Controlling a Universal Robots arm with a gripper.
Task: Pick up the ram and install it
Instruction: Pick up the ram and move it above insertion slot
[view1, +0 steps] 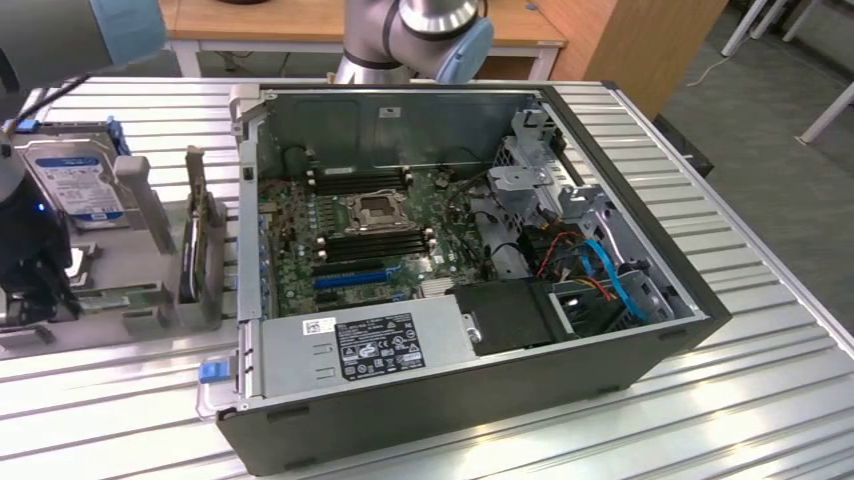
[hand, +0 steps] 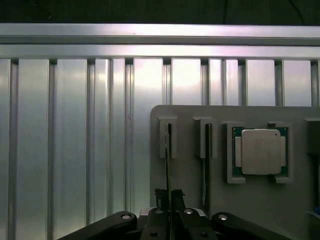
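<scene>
Ram (hand: 167, 160) stands edge-on between the gripper (hand: 169, 197) fingers. Jaws are narrow and look pinched on it, its far end lifted clear of its slot of the grey holder (hand: 187, 175). A 2nd stick (hand: 206, 150) sits one slot over, with the CPU (hand: 261, 152) beyond that. Imo doing this well means a square grip and a straight pull along the slot w/o twist, so it doesn't scrape. Open PC case (view1: 534, 400) is well apart from the tool.

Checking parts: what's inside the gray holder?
The ram stands edge-on clear of its slot, gripper closed on it; a second stick beside; a silver processor in a pocket. Slot bottoms hidden.
</scene>
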